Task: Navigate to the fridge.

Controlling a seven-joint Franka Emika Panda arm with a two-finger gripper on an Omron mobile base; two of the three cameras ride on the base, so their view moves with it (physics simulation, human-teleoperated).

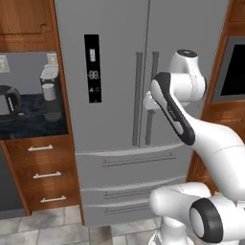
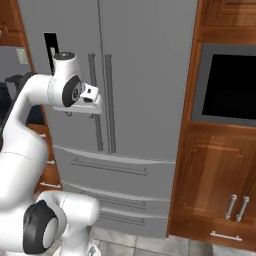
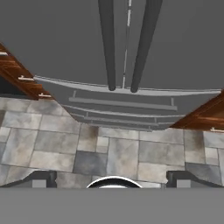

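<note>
Smooth grey stainless fridge, long vertical bar handles, black display panel, wide drawers; claw spread open.

1. A black built-in oven sits in a grey frame, set into wood cabinetry on the right.
2. Below it, a wooden cabinet door carries two short upright silver handles.
3. On the left, a dark speckled counter holds a black kettle and a coffee machine with a white cup.
4. Three wooden drawers with silver pulls stack underneath.
5. Grey stone tiles cover the floor.
</note>
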